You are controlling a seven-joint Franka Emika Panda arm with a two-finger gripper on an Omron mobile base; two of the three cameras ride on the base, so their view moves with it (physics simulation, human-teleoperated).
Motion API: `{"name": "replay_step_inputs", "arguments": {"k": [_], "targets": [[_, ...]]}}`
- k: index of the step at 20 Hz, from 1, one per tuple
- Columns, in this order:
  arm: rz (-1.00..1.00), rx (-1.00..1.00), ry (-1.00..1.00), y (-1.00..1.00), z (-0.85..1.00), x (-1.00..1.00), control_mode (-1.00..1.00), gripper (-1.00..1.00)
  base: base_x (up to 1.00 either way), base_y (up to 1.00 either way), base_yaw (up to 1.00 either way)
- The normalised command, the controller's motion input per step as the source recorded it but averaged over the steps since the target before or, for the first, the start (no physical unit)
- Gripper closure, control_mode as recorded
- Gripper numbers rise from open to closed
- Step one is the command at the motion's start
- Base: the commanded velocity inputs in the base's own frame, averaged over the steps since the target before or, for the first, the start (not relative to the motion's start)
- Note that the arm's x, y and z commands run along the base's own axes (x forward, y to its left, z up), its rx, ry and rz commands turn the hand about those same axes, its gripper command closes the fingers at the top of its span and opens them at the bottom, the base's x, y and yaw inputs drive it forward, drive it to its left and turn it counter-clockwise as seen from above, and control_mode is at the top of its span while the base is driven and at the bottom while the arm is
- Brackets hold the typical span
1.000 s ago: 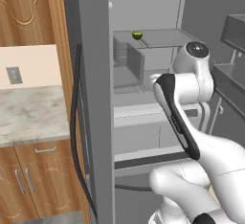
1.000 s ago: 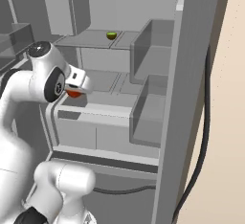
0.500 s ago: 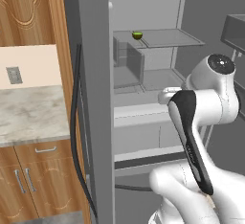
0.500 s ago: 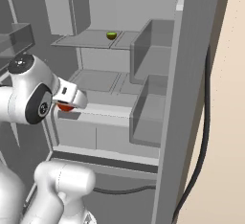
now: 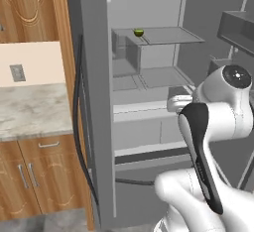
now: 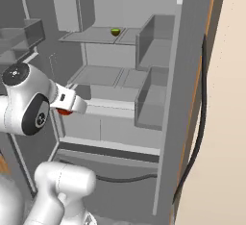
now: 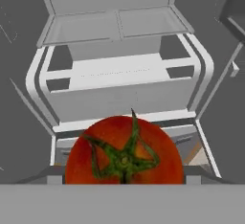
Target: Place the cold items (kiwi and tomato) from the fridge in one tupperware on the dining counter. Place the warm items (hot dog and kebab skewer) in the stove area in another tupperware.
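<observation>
Hand view: tomato (image 7: 124, 156) clamped in gripper (image 6: 64, 111), clear of fridge (image 5: 149, 107); kiwi (image 5: 139, 32) on top shelf, nothing packed yet

The tomato (image 7: 124, 153) is red and round, with a green star-shaped calyx and a short stem facing the hand camera. It sits low in the hand view, in front of the open fridge's drawers. In the right base view a sliver of its red skin (image 6: 64, 112) shows under the arm's wrist. The kiwi (image 5: 139, 32) (image 6: 115, 31), small, green and rounded, rests on the fridge's upper shelf.
</observation>
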Motion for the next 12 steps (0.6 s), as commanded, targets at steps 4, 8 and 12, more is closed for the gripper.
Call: {"name": "replay_step_inputs", "arguments": {"k": [4,8,12], "targets": [[0.00,0.00,0.00,0.00,0.00,0.00,1.00,1.00,-1.00,0.00,0.25],[0.00,0.00,0.00,0.00,0.00,0.00,1.00,1.00,-0.95,0.00,0.40],[0.00,0.00,0.00,0.00,0.00,0.00,1.00,1.00,-0.78,0.07,0.47]]}}
